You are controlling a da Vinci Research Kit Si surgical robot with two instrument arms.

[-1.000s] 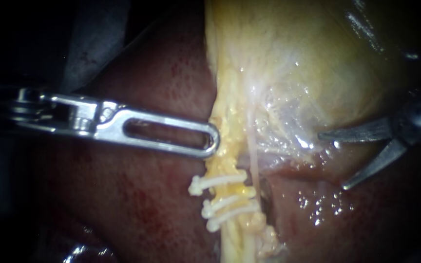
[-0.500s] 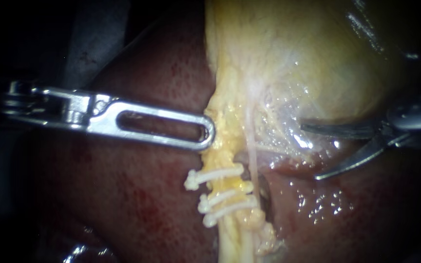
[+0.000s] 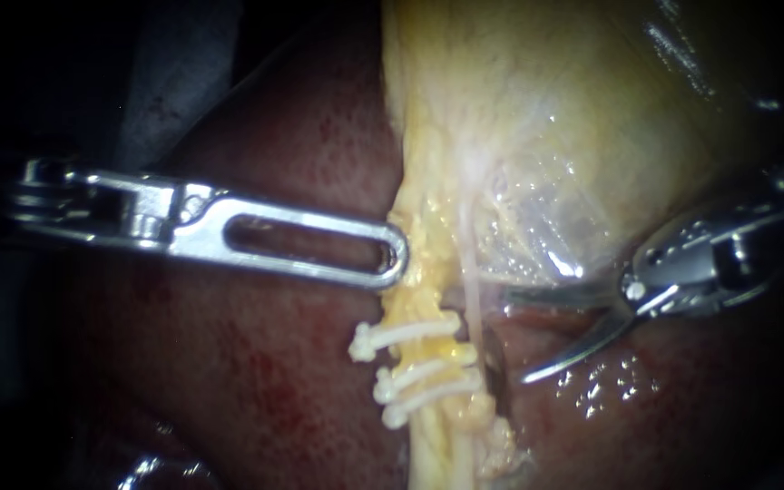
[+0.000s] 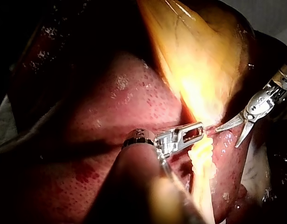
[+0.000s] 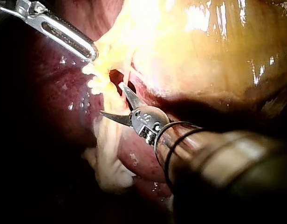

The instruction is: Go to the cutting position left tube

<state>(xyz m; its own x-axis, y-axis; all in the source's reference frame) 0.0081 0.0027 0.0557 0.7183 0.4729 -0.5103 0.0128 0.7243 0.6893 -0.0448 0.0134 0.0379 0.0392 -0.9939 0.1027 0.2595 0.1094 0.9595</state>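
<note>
My left instrument point(image 3: 396, 257) comes in from the left with its slotted jaws shut on the yellow fatty tissue point(image 3: 421, 238) at the gallbladder's point(image 3: 537, 118) lower edge. Just below that grip, three white clips point(image 3: 403, 332) lie across the yellow left tube point(image 3: 428, 313). A thin pale tube point(image 3: 471, 277) runs beside it on the right. My right instrument point(image 3: 519, 334) carries curved blades that stand open. Its upper blade points at the pale tube and its lower blade hangs over the liver point(image 3: 274, 381). In the right wrist view the open blades point(image 5: 111, 99) sit close to the clipped strand point(image 5: 106, 126).
Dark red liver lies on both sides of the tubes, wet and shiny at the lower right point(image 3: 601, 381). The gallbladder fills the upper right. In the left wrist view my right instrument point(image 4: 227, 137) stands just ahead of my left jaws point(image 4: 194, 132).
My right instrument has moved left and down toward the tubes and turned, its blades still open. My left instrument shifted slightly up-left and back, and the clipped tissue moved with it.
</note>
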